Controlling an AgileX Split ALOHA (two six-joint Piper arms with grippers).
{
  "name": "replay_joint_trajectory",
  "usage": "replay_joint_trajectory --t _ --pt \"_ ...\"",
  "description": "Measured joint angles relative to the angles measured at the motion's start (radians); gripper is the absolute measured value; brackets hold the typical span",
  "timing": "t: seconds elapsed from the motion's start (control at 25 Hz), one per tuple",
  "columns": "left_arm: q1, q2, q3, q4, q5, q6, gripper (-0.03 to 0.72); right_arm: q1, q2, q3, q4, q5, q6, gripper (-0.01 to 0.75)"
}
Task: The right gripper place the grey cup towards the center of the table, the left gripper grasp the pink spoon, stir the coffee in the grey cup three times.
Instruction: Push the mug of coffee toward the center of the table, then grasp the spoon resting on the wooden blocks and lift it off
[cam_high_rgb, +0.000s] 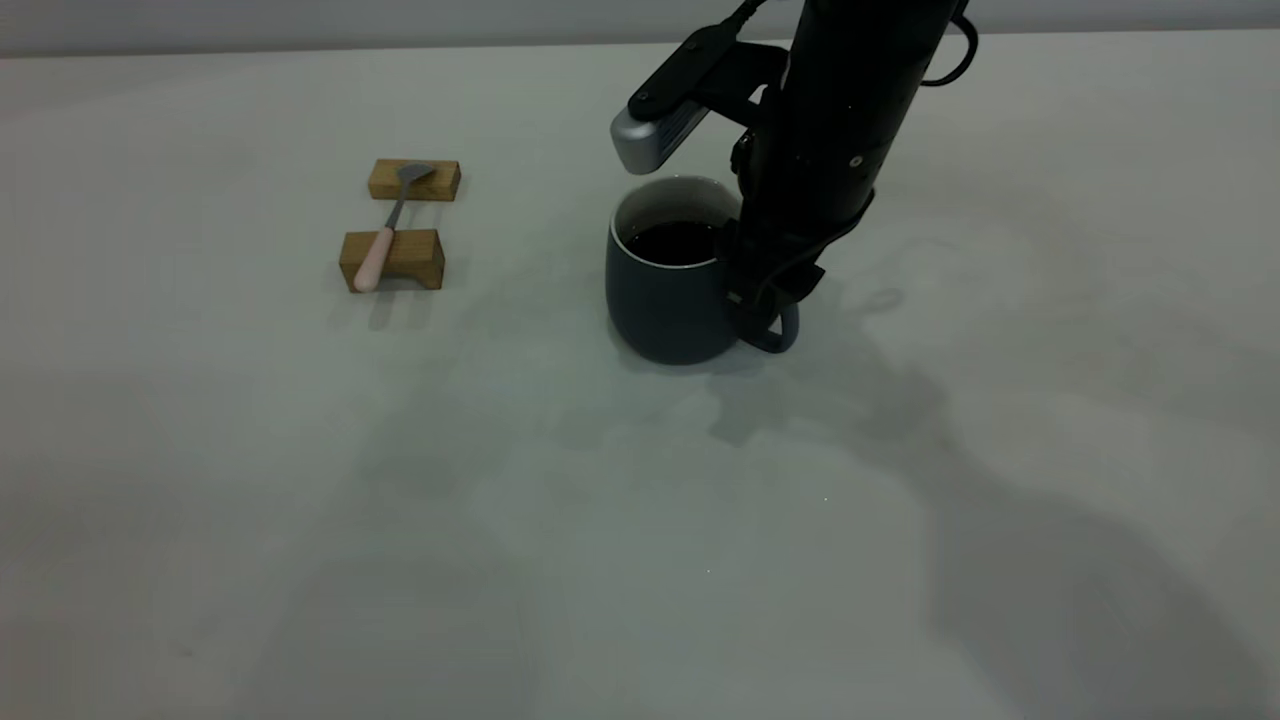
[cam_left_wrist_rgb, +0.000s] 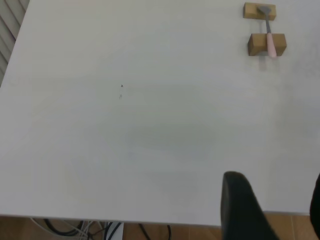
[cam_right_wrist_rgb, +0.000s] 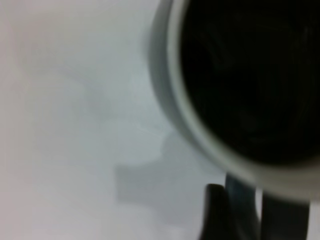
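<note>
The grey cup (cam_high_rgb: 668, 285), holding dark coffee (cam_high_rgb: 677, 241), is standing on the desk (cam_high_rgb: 640, 520) with the right gripper (cam_high_rgb: 762, 300) opening at its handle, so the placing step is under way. Letting go has begun. The pink spoon (cam_high_rgb: 378, 255) is lying well off on two wooden blocks (cam_high_rgb: 392, 258). The left gripper (cam_left_wrist_rgb: 270, 210) is waiting with fingers apart. No writing is showing
</note>
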Motion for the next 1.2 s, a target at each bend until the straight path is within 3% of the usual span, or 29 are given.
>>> replay_joint_trajectory --t 0.08,0.16,0.56,0.84,1.2 --pt "0.0 0.0 0.0 0.0 0.0 0.0 0.41 -0.001 -0.042 0.0 -0.017 0.072 0.003 0.676" --pt "0.0 0.0 0.0 0.0 0.0 0.0 0.41 -0.002 -0.107 0.0 -0.047 0.155 0.007 0.715" --pt "0.0 0.0 0.0 0.0 0.0 0.0 0.41 -0.003 -0.531 0.0 -0.205 0.698 0.345 0.716" --pt "0.0 0.0 0.0 0.0 0.0 0.0 0.41 -0.004 -0.788 0.064 -0.203 0.752 0.467 0.71" --pt "0.0 0.0 0.0 0.0 0.0 0.0 0.41 -0.004 -1.253 0.42 -0.191 0.764 0.531 0.707"
